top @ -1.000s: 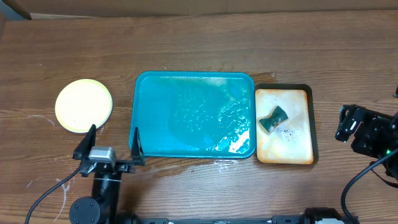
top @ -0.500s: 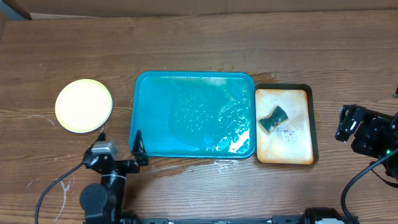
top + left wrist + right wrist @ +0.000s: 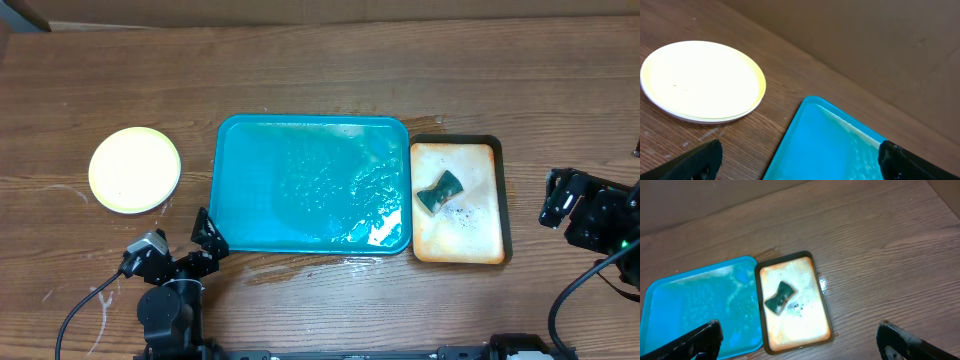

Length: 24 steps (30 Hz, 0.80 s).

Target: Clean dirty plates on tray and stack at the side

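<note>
The plates (image 3: 134, 169) lie stacked on the bare wood left of the tray, a pale yellow-green one on top; in the left wrist view the plates (image 3: 702, 80) show layered rims. The teal tray (image 3: 313, 185) holds no plates, only a wet soapy film, and appears again as the tray (image 3: 840, 145) and the tray (image 3: 695, 305). My left gripper (image 3: 170, 248) is open and empty near the tray's front left corner, below the stack. My right gripper (image 3: 556, 198) is open and empty at the far right. Both wrist views show the fingertips (image 3: 695, 160) and the fingertips (image 3: 910, 342) spread wide.
A smaller tan tray with a black rim (image 3: 457, 245) stands right of the teal one, stained, with a dark green sponge (image 3: 440, 191) on it. A little water lies on the wood along the teal tray's front edge (image 3: 300, 262). Cardboard lines the table's far edge.
My left arm has drawn back toward the table's near edge and turned, its open fingers leaving the tray's front left rim. The right arm has not moved.
</note>
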{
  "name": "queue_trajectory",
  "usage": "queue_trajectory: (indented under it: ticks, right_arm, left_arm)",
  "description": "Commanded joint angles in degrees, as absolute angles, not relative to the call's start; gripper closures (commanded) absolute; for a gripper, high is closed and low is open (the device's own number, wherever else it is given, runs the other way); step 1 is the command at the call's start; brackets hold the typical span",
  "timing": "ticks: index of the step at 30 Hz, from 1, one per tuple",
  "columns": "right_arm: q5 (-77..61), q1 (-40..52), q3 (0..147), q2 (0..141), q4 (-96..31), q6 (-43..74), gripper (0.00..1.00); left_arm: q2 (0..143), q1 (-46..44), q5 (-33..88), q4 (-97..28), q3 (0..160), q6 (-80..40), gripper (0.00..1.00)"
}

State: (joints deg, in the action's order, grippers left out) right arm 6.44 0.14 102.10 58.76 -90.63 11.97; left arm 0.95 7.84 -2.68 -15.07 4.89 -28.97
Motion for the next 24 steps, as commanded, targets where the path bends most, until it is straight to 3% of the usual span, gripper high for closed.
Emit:
queue_trajectory:
  ticks: [1,24]
  right_arm:
    - [7.05,0.34,102.83,58.52,-90.37,11.94,0.00]
    - [7.05,0.34,102.83,58.52,-90.37,11.94,0.00]
  left_arm:
    - [0.16,6.39,-5.37,-14.74,4.54,-30.15,0.00]
    - [0.16,3.88,-1.41,-14.94,4.54,-20.53,0.00]
